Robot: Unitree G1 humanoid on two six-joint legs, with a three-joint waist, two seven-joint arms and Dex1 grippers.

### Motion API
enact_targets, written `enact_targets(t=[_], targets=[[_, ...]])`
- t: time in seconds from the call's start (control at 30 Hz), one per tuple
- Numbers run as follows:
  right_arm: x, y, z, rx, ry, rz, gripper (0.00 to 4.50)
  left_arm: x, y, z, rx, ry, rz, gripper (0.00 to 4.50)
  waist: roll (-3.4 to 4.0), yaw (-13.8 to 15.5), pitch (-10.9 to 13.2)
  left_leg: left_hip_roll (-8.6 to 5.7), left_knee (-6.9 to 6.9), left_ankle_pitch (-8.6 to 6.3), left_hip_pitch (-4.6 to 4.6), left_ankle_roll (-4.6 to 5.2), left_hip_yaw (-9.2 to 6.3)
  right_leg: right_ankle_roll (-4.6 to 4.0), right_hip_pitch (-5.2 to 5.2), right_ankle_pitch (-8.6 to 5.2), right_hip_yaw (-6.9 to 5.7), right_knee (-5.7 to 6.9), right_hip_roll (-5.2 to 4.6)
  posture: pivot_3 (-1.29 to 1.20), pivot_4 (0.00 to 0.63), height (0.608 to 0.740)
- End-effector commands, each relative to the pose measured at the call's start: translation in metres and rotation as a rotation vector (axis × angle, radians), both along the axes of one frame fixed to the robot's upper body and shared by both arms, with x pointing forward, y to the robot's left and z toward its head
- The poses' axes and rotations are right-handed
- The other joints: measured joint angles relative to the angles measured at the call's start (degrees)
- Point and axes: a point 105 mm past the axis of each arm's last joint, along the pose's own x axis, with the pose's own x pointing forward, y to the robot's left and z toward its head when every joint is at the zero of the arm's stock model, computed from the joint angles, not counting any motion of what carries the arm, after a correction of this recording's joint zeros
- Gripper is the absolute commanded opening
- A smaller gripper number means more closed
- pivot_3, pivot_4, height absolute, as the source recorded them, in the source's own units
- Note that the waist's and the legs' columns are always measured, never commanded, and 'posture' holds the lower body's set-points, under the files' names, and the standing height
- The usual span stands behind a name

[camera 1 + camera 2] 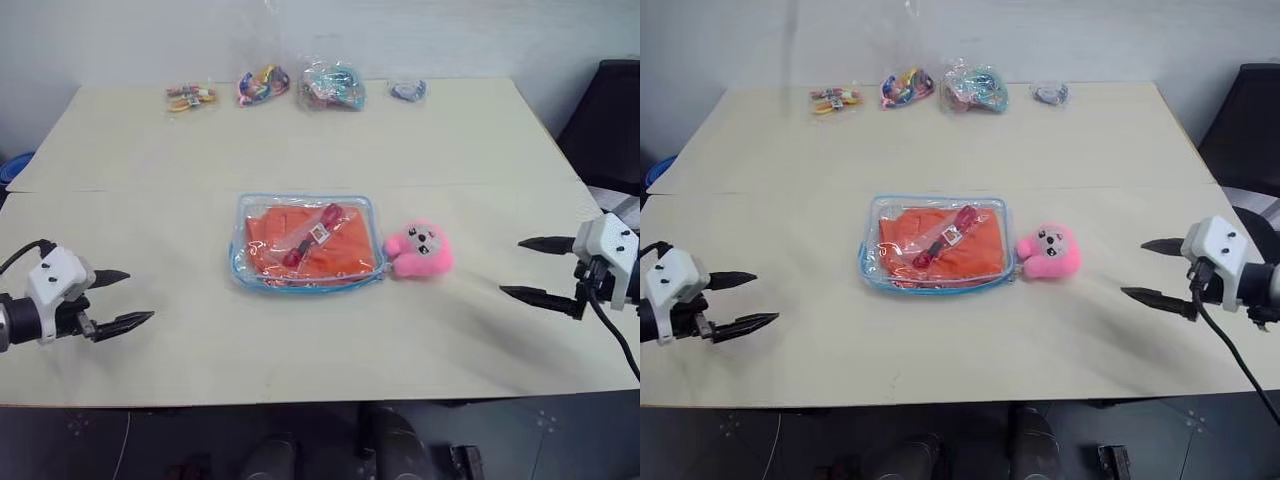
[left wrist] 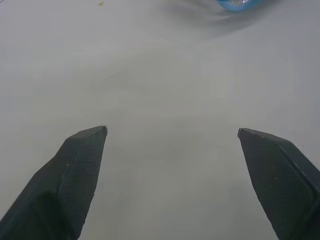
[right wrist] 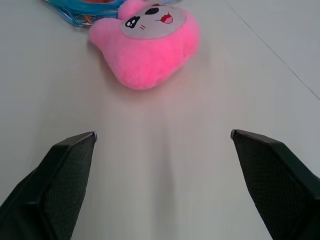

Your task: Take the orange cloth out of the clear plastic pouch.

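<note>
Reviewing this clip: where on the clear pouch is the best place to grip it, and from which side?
Probably the left short edge of the clear plastic pouch, approached by the left gripper, which is open on that side. The pouch lies flat, so only its blue-trimmed rim offers a pinch. The pink plush toy crowds the right edge, and the orange cloth fills the middle.

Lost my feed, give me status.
Left gripper, right gripper open, empty. Orange cloth inside pouch. Pink plush toy against pouch's right edge.
</note>
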Motion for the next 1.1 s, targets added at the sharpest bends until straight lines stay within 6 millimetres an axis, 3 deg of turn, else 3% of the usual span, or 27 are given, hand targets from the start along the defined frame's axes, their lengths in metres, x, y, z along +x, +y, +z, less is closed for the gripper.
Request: enact_targets(t=[0.03,0.5,0.73,0.93,1.1], targets=[[-0.003,0.0,0.017,0.006,-0.067,0.003,4.5,0.0,0.002,0.005,0.021,-0.018,-0.011,4.45,0.0,-0.07,0.0,0.02,0.0,0.0,0.0,0.0,0.04,0.0,-0.03,0.0,0.02,0.0,0.03,0.0,0.15,0.74],[-0.004,0.0,0.014,0.028,-0.049,-0.01,4.5,0.002,0.005,0.005,-0.001,-0.005,0.017,4.45,0.0,0.01,0.0,0.32,0.02,-0.07,0.02,-0.11,0.45,-0.04,-0.06,0.02,0.26,-0.01,0.4,0.0,0.15,0.74],[-0.005,0.006,0.015,0.063,-0.033,-0.002,4.5,0.003,-0.003,0.005,-0.046,-0.002,0.005,4.45,0.0,0.0,0.0,0.39,0.01,-0.08,0.02,-0.14,0.55,-0.06,-0.06,0.03,0.32,-0.01,0.47,0.0,0.15,0.74],[-0.009,0.014,0.016,0.101,-0.023,0.009,4.5,0.004,-0.016,0.016,-0.105,-0.018,-0.021,4.45,0.0,0.06,0.0,0.39,0.03,-0.09,0.02,-0.15,0.55,-0.07,-0.08,0.03,0.33,-0.01,0.48,0.0,0.15,0.74],[-0.014,0.032,0.02,0.126,-0.045,0.035,4.5,0.013,-0.046,0.047,-0.204,-0.058,-0.095,4.45,-0.01,0.28,-0.01,0.39,0.09,-0.09,0.02,-0.15,0.52,-0.09,-0.08,0.05,0.31,0.0,0.48,0.0,0.15,0.74]])
